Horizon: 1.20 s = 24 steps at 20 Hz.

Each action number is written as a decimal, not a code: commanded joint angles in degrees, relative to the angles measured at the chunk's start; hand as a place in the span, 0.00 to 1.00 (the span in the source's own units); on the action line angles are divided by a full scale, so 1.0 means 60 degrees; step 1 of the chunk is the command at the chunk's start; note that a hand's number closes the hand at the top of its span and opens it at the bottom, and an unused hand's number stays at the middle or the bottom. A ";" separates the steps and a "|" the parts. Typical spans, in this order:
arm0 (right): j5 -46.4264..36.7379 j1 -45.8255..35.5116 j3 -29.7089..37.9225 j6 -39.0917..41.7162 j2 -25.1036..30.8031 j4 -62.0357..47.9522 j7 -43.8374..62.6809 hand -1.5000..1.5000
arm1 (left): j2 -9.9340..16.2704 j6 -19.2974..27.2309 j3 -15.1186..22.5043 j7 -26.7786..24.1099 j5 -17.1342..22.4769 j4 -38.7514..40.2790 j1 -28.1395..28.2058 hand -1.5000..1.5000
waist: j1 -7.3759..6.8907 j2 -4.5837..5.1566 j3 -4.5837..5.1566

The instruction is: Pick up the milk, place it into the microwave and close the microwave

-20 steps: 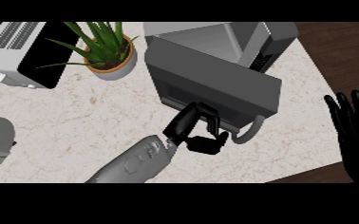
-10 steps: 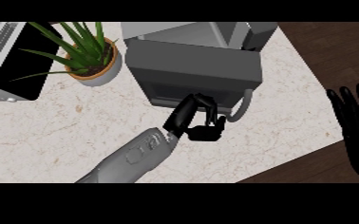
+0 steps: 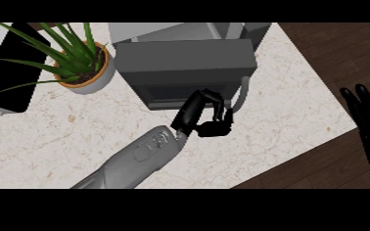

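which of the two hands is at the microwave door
The left hand: its fingers are curled against the front of the microwave, beside the door handle. The right hand rests open at the view's right edge, off the counter.

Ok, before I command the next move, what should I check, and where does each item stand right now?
1. Milk inside the microwave: cannot tell. No milk shows anywhere, and the door hides the inside.
2. Door fully shut: cannot tell. It lies across the front, but the seam is not visible from above.
3. Left hand free of a load: ok. Its fingers are curled at the door's front beside the handle, and nothing shows in them.
4. Right hand out of the way: ok. It rests open at the view's right edge.
5. Potted plant clear of the door: ok. It stands apart, to the microwave's left.
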<state>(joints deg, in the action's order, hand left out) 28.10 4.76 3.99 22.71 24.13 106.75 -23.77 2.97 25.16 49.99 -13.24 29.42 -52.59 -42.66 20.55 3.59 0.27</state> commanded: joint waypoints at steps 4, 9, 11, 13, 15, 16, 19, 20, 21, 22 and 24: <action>0.0312 -0.0282 0.0161 0.0091 0.0341 0.0076 0.0372 0.00 | -0.0475 0.0168 -0.0297 -0.0179 0.0304 0.0199 -0.1566 1.00 | 0.0343 0.0074 0.0024; 0.0620 -0.0333 0.0401 0.0211 0.0613 0.0091 0.0549 0.00 | -0.0482 0.0318 -0.0303 -0.0109 0.0598 0.0430 -0.1930 1.00 | 0.0611 0.0067 0.0001; 0.0615 -0.0449 0.0492 0.0168 0.0737 0.0113 0.0641 0.00 | -0.0484 0.0356 -0.0268 -0.0076 0.0680 0.0538 -0.2106 1.00 | 0.0637 0.0079 0.0004; 0.0714 -0.0408 0.0533 0.0165 0.0800 0.0156 0.0748 0.00 | -0.0483 0.0423 -0.0328 -0.0090 0.0804 0.0626 -0.2237 1.00 | 0.0738 0.0061 0.0008; 0.0813 -0.0483 0.0562 0.0272 0.0905 0.0111 0.0796 0.00 | -0.0482 0.0464 -0.0225 -0.0169 0.0860 0.0714 -0.2246 1.00 | 0.0782 0.0136 -0.0002; 0.0829 -0.0552 0.0677 0.0241 0.0939 0.0127 0.0751 0.00 | -0.0481 0.0509 -0.0307 -0.0113 0.0961 0.0755 -0.2343 1.00 | 0.0783 0.0112 -0.0008; 0.0875 -0.0758 0.0817 0.0272 0.1205 0.0176 0.0903 0.00 | -0.0480 0.0624 -0.0202 -0.0151 0.1063 0.0845 -0.2427 1.00 | 0.0822 0.0121 0.0006; 0.0958 -0.0702 0.0848 0.0324 0.1226 0.0147 0.0912 0.00 | -0.0480 0.0698 -0.0269 -0.0142 0.1089 0.0935 -0.2528 1.00 | 0.0880 0.0110 -0.0011; 0.0899 -0.0729 0.0831 0.0276 0.1265 0.0138 0.0988 0.00 | -0.0480 0.0747 -0.0248 -0.0116 0.1122 0.1018 -0.2547 1.00 | 0.0912 0.0162 -0.0003; 0.0986 -0.0765 0.0865 0.0361 0.1336 0.0135 0.1003 0.00 | -0.0480 0.0698 -0.0258 -0.0127 0.1206 0.1002 -0.2595 1.00 | 0.0915 0.0160 -0.0005; 0.1130 -0.0906 0.0887 0.0324 0.1294 0.0119 0.1009 0.00 | -0.0480 0.0753 -0.0283 -0.0108 0.1328 0.1059 -0.2692 1.00 | 0.0872 0.0186 -0.0010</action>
<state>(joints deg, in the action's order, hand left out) 33.84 0.35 8.80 24.50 31.31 107.50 -18.17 1.81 30.48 49.92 -12.81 37.37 -46.30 -51.32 25.02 4.67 0.19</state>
